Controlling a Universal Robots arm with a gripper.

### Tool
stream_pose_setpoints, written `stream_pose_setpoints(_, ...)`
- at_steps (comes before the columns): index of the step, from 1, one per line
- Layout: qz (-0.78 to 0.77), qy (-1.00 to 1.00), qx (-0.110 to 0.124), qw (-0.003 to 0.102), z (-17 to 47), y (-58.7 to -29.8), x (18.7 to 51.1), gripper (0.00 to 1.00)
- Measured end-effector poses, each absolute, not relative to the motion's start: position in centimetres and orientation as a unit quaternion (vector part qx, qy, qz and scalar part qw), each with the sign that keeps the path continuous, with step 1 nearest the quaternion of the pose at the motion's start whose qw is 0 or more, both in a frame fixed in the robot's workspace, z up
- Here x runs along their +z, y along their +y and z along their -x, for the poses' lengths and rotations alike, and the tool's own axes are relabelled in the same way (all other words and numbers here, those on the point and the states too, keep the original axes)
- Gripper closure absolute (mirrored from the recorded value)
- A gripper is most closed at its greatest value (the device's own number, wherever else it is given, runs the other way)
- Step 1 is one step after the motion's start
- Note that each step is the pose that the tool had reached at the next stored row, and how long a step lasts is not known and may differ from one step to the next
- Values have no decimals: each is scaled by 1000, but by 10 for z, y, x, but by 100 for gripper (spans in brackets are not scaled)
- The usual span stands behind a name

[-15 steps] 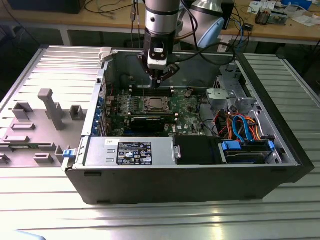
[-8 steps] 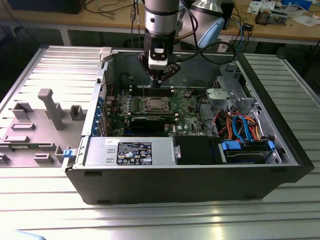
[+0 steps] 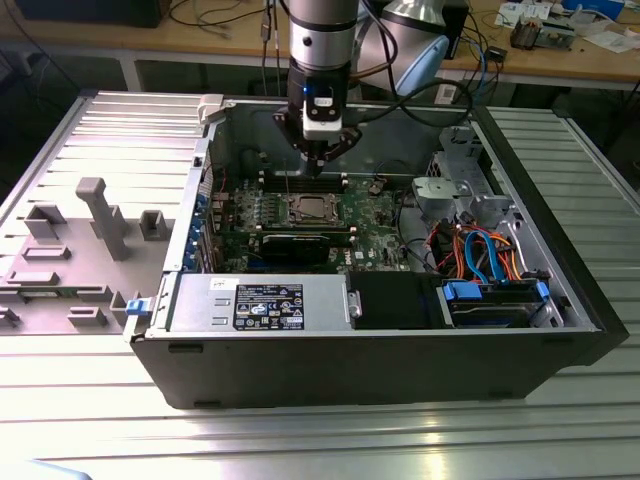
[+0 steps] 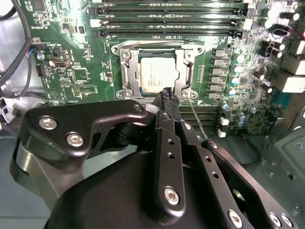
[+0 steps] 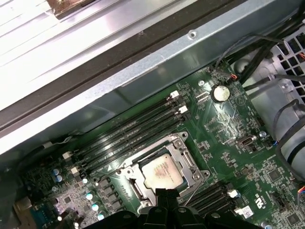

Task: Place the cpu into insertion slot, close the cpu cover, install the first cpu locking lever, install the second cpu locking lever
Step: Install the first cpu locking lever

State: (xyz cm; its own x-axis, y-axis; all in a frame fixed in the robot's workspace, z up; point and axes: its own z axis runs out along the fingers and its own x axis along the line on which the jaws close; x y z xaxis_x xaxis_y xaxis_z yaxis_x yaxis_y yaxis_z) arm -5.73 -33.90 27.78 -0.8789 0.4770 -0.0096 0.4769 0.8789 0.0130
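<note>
Matt silver metal cpu (image 4: 158,72), shiny metal cpu cover (image 4: 127,71), matt black metal fingers (image 4: 164,101)

Place: robotics lab or workshop
Work surface: ribbed aluminium counter (image 3: 300,440) carrying an opened computer case (image 3: 380,350)
Behind: wooden counter (image 3: 590,62) strewn with cables (image 3: 215,18) and electronics

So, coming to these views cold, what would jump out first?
The open computer case on the metal table, with the arm reaching down into it in the exterior view. In the second wrist view, the silver cpu lies framed by the cpu cover, with the shut gripper close beside it.
</note>
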Motion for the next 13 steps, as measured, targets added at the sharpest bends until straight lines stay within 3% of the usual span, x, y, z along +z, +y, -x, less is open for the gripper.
stream_pose_setpoints(13,-215,977,5,6,57,-339,278,89)
